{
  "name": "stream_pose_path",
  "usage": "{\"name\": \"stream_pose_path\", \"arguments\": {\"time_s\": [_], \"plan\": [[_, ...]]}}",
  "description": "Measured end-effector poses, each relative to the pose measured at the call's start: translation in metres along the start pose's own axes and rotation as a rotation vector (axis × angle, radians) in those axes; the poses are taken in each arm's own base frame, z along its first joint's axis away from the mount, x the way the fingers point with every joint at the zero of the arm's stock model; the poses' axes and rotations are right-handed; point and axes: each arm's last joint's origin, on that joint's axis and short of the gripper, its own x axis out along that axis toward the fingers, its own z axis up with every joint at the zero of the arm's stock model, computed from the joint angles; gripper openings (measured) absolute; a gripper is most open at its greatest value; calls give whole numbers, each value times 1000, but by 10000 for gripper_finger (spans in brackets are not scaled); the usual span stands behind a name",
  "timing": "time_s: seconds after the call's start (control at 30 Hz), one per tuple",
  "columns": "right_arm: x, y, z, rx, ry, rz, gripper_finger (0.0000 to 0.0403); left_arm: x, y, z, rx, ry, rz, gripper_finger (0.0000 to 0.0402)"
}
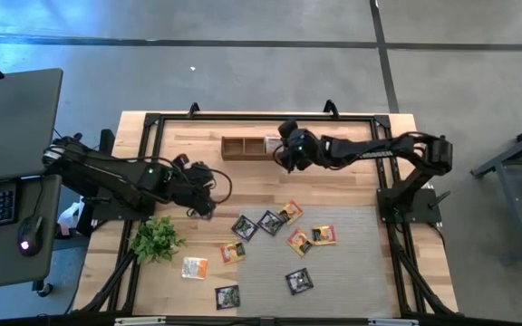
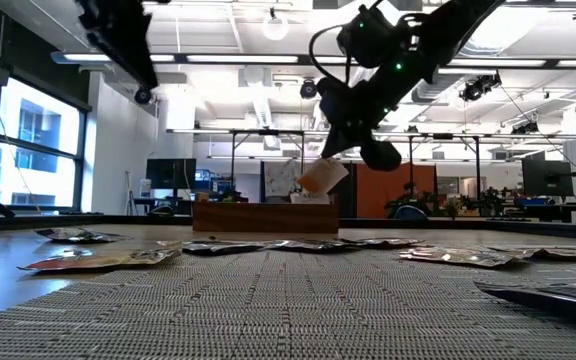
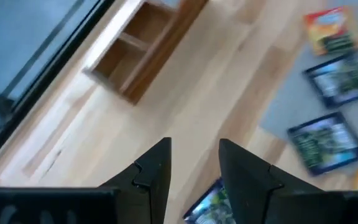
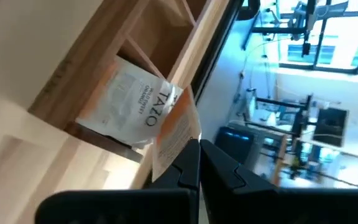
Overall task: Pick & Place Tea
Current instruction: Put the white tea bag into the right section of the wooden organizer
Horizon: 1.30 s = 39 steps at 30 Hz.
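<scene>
At the far left of the overhead picture a dark desk (image 1: 12,154) with a keyboard and a mouse is cut off by the frame edge. Beside it the left hand (image 1: 205,206) hangs over the bare wood of the pale wooden bench (image 1: 352,177), its two dark fingers (image 3: 157,171) spread apart with nothing between them; in its own wrist view a dark sachet shows just below the fingertips, mostly hidden by them. Near that arm lies a small leafy green plant (image 1: 157,239). Further right, the flat square tea sachets (image 1: 270,222) lie scattered over the bench and a grey woven mat (image 1: 361,244): dark grey-black ones, white-and-orange ones and orange-yellow ones, their printing too small to read from above. From table height they show only as thin flat slivers, and their colours are hard to make out. At the back of the bench sits a low brown wooden box with compartments (image 1: 250,146). The right hand (image 1: 285,159) is at the box's right end, fingers pressed together, pinching the edge of a white sachet with an orange panel (image 4: 174,134) that hangs tilted just above the box. A second white sachet (image 4: 129,102) lies in the end compartment, its lower part hidden by the box wall. How many sachets the box holds cannot be told from above, since the hand covers that end.
</scene>
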Motion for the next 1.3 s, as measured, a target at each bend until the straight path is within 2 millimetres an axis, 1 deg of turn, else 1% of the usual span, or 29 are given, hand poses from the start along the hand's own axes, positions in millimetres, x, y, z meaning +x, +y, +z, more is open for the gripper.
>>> {"name": "stream_pose_path", "arguments": {"time_s": [0.1, 0.2, 0.27, 0.4, 0.63, 0.7, 0.77, 0.87, 0.97, 1.07, 1.13, 1.2, 1.3], "plan": [[-3, -4, 5, -56, 58, -68, 0, -2, 7, -4, -45, 19, 42, 131], [-6, -7, 10, -52, 69, -122, 0, -2, 9, -7, -59, 41, 73, 131], [-6, -6, 12, -52, 29, -103, 0, -2, 9, -7, -67, 37, 79, 131], [-6, 2, 13, -39, -81, 0, 0, -2, 9, -7, -66, 39, 82, 131], [-5, 8, 11, 24, -91, 65, 0, -2, 10, -7, -59, 33, 94, 131], [-7, 6, 16, 11, -93, 29, 0, -2, 10, -7, -59, 28, 100, 131], [-11, 0, 22, -10, -69, -64, 0, -2, 10, -7, -59, 27, 100, 131], [-16, -9, 28, -84, 35, -197, 0, -2, 10, -7, -59, 27, 100, 131], [-18, -12, 27, -108, 130, -242, 0, -2, 10, -7, -59, 27, 100, 131], [-16, -4, 26, -120, 107, -162, 0, -2, 10, -7, -59, 27, 100, 131], [-15, 5, 26, -126, 15, -58, 0, -2, 10, -7, -59, 27, 100, 131], [-15, 11, 27, -88, -76, 20, 0, -2, 10, -7, -59, 27, 100, 131], [-15, 10, 29, -4, -121, 22, 0, -2, 10, -7, -59, 27, 100, 131]]}}
